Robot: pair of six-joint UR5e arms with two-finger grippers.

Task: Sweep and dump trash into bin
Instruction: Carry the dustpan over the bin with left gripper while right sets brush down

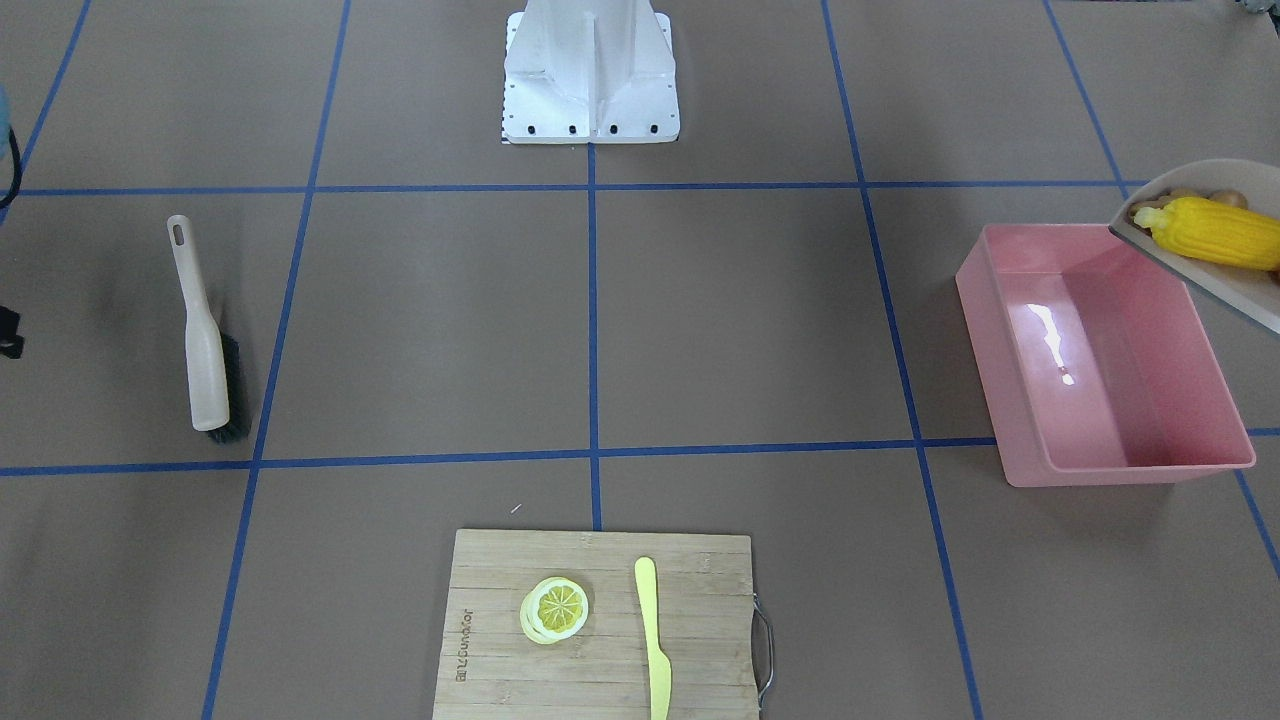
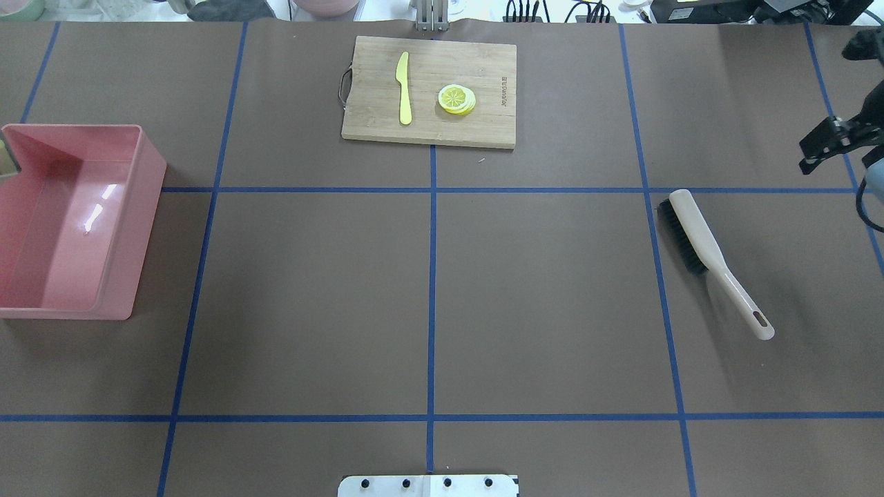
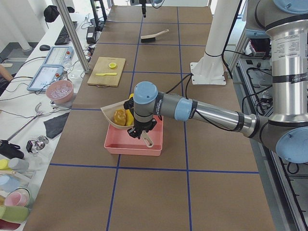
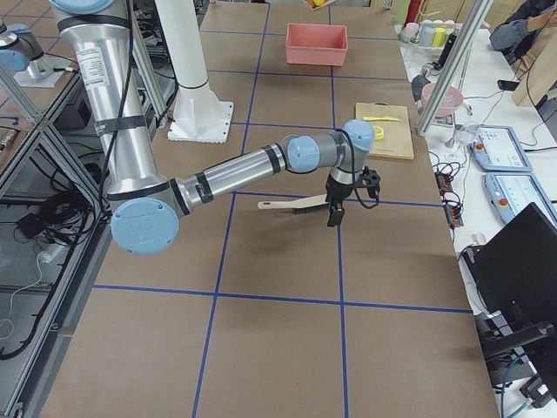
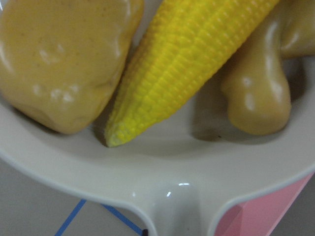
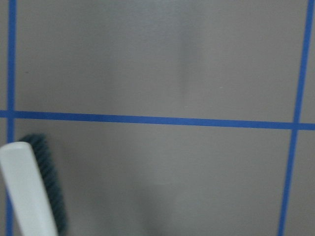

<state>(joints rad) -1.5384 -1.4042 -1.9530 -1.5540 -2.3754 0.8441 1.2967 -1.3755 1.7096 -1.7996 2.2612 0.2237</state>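
Left arm reaches out over the bin [image 3: 132,148] on the robot's left side of the table. Left gripper [image 3: 142,135] is at the handle of the beige dustpan [image 3: 109,115]. Its jaws are closed on the handle in the side view. The pan is off the table and overlaps the bin's corner in the front-facing view.

All the trash is in the pan, bunched at the handle end: corn cob [image 5: 187,64] in the middle, tip toward the handle, potato [image 5: 59,59] touching it on one side, ginger root [image 5: 258,93] on the other.

Right gripper [image 2: 811,155] hangs over the table at the overhead view's right edge, near the bristle end of the brush [image 2: 704,248] and apart from it. Jaws open. Brush lies flat on the table.

Cutting board [image 2: 428,131] is at the far edge, centre, with a lemon slice [image 2: 456,99] and a knife [image 2: 403,90] on it, lying apart.
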